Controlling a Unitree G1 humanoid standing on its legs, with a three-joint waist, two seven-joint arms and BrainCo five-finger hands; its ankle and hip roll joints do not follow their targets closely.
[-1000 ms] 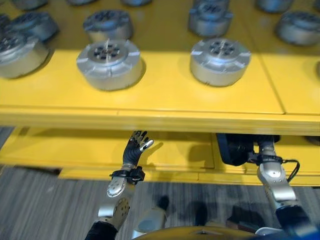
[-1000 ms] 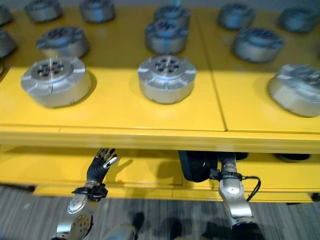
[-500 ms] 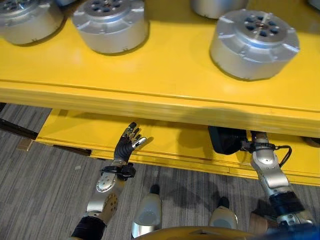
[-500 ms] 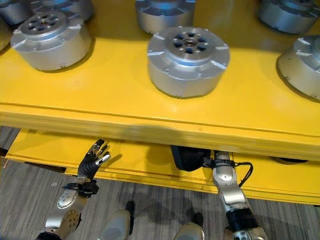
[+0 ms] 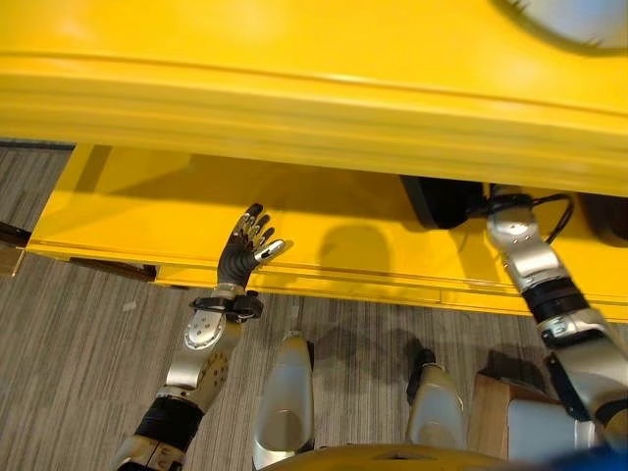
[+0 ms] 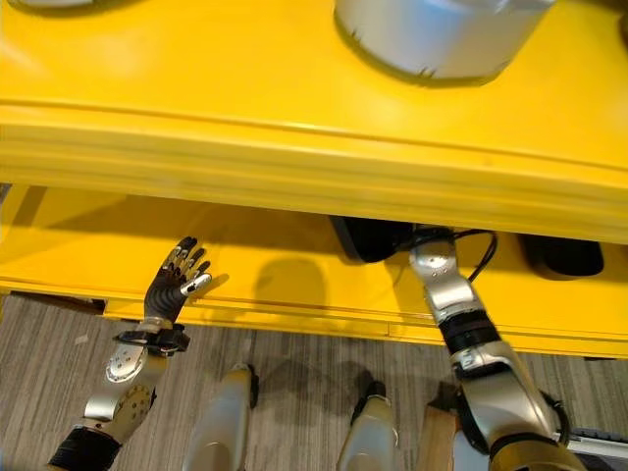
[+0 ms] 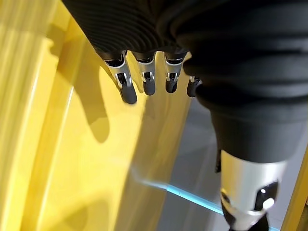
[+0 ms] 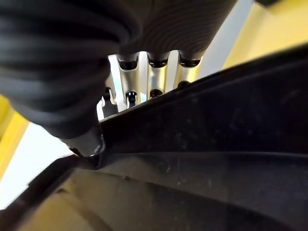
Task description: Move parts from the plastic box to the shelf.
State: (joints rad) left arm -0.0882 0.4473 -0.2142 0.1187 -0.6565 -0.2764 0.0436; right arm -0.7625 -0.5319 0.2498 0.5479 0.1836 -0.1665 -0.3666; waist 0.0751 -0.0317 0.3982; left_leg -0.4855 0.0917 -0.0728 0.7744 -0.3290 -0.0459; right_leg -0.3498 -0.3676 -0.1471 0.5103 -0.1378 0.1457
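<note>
A yellow upper shelf (image 5: 294, 98) crosses the top of the eye views, and a round silver part (image 6: 442, 39) stands on it near its front edge. Beneath it lies a yellow lower shelf (image 5: 147, 211). My right hand (image 6: 432, 257) reaches in under the upper shelf and lies against a black part (image 5: 442, 201). In the right wrist view that black part (image 8: 216, 144) has a curved rim that covers the far end of my right hand (image 8: 155, 72). My left hand (image 5: 245, 245) hovers open, holding nothing, just above the lower shelf, in past its front edge.
A second flat black object (image 6: 559, 257) lies on the lower shelf to the right. Grey striped floor (image 5: 78, 334) runs below the shelves. A wooden piece (image 5: 488, 417) shows at the bottom right.
The camera has tilted down, so most silver parts on the upper shelf have left the picture. My left hand stays open and my right hand stays at the black part.
</note>
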